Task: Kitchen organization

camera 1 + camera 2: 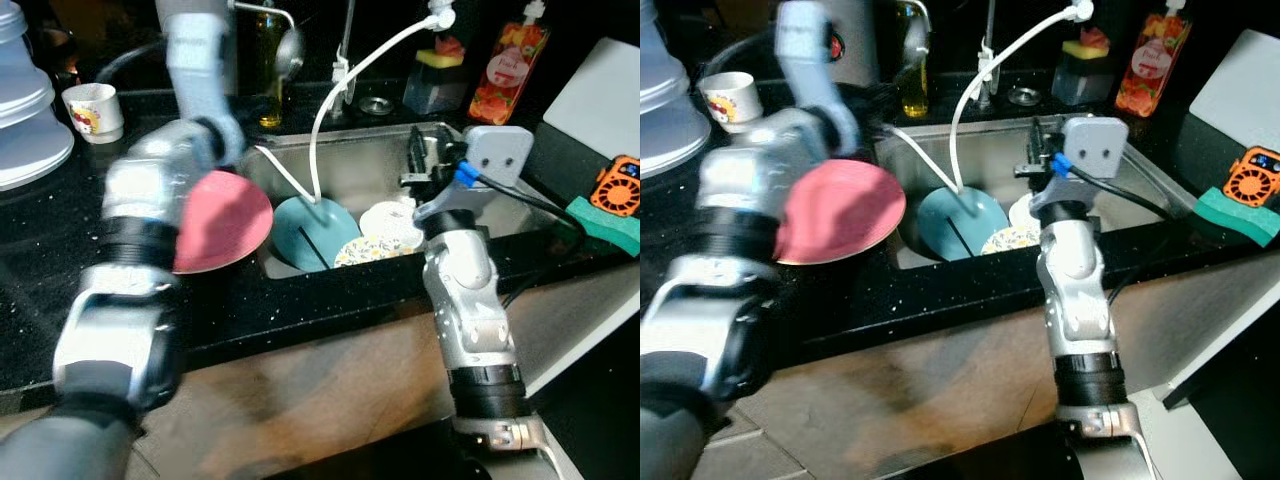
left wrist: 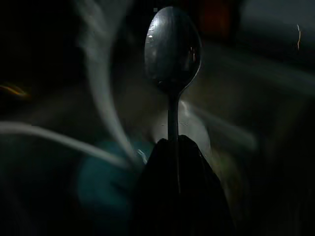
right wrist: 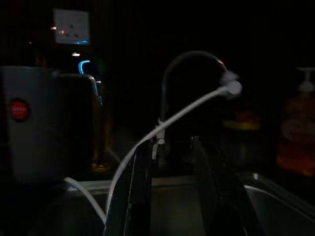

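My left arm is raised over the counter's back left. Its gripper (image 2: 172, 141) is shut on the handle of a metal spoon (image 2: 172, 46), whose bowl (image 1: 290, 48) hangs near the faucet. A red plate (image 1: 222, 222) lies on the black counter at the sink's left rim. In the steel sink (image 1: 370, 150) a teal plate (image 1: 315, 235) leans beside white patterned plates (image 1: 390, 225). My right gripper (image 3: 173, 142) hovers over the sink's right side, open and holding nothing, pointing toward the faucet (image 3: 189, 59).
A white hose (image 1: 370, 55) runs from the faucet down into the sink. A printed cup (image 1: 93, 108) and stacked white ware (image 1: 25, 110) stand at the left. Behind the sink are an oil bottle (image 1: 270, 70), a sponge holder (image 1: 435, 75) and an orange soap bottle (image 1: 508, 70). A green sponge (image 1: 605, 222) lies at the right.
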Robot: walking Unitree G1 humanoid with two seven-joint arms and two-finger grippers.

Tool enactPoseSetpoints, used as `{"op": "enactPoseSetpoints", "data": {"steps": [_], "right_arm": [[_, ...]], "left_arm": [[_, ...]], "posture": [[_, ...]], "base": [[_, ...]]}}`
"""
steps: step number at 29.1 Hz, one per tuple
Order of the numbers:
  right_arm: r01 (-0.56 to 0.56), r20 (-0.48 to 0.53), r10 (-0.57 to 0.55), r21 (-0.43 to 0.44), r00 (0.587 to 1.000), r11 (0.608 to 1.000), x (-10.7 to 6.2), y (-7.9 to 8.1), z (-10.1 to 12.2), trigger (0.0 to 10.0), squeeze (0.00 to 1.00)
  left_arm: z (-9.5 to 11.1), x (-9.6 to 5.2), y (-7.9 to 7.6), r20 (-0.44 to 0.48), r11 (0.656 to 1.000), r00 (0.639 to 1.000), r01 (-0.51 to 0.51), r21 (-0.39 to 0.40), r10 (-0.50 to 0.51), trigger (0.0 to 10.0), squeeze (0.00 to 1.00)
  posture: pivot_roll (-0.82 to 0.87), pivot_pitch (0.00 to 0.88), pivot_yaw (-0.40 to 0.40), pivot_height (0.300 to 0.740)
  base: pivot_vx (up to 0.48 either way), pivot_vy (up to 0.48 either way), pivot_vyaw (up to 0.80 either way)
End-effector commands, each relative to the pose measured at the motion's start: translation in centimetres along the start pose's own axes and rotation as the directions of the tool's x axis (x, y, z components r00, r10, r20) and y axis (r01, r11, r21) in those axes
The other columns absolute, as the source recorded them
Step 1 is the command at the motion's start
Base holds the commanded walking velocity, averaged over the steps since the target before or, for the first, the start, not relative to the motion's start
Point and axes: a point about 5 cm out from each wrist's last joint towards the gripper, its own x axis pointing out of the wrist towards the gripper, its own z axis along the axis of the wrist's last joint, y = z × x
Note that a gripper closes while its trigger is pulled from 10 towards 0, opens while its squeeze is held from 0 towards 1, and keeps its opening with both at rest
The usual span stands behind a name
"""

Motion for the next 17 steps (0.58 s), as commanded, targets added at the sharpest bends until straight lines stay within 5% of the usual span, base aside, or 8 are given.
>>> {"op": "enactPoseSetpoints", "data": {"steps": [1,5,6,10,13,15,16,17], "right_arm": [[0.012,-0.006,-0.012,-0.007,1.000,1.000,-0.2,-0.4,0.0,10.0,0.00],[0.034,-0.007,-0.034,-0.017,0.999,0.999,-0.6,-0.7,0.1,10.0,0.00],[0.037,-0.008,-0.037,-0.019,0.999,0.999,-0.7,-0.8,0.1,10.0,0.00],[0.038,-0.010,-0.038,-0.022,0.999,0.999,-0.7,-0.9,0.0,10.0,0.00],[0.031,-0.011,-0.031,-0.019,0.999,0.999,-0.6,-0.8,0.0,10.0,0.00],[0.031,-0.011,-0.031,-0.019,0.999,0.999,-0.6,-0.8,0.0,10.0,0.00],[0.027,-0.010,-0.027,-0.016,1.000,1.000,-0.5,-0.7,0.1,10.0,0.00],[0.021,-0.008,-0.021,-0.011,1.000,1.000,-0.4,-0.5,0.1,10.0,0.00]], "left_arm": [[-1.2,1.1,-1.5,-0.072,0.995,0.997,0.001,0.101,0.006,10.0,0.00],[-3.2,2.2,-3.8,-0.150,0.990,0.988,0.041,0.135,-0.021,10.0,0.00],[-3.4,2.3,-3.9,-0.160,0.990,0.987,0.040,0.134,-0.018,10.0,0.77],[-3.1,2.2,-3.4,-0.135,0.991,0.991,0.022,0.136,-0.003,10.0,1.00],[-1.1,2.1,-3.0,0.011,0.993,1.000,0.027,0.117,-0.029,10.0,1.00],[-1.1,2.1,-3.0,0.011,0.993,1.000,0.027,0.117,-0.029,10.0,1.00],[0.4,1.8,-2.6,0.111,0.995,0.993,0.028,0.093,-0.039,10.0,1.00],[1.8,1.2,-2.0,0.197,0.996,0.979,0.037,0.075,-0.052,10.0,0.00]], "posture": [[0.12,0.007,-0.010,0.740],[0.10,0.007,0.004,0.740],[0.10,0.007,0.004,0.740],[0.10,0.014,-0.004,0.740],[0.11,0.018,-0.011,0.740],[0.11,0.018,-0.011,0.740],[0.11,0.018,-0.011,0.740],[0.12,0.025,-0.022,0.740]], "base": [[0.000,0.000,0.00],[0.000,0.000,0.00],[0.000,0.000,0.00],[0.000,0.000,0.00],[0.000,0.000,0.00],[0.000,0.000,0.00],[0.000,0.000,0.00],[0.000,0.000,0.00]]}}
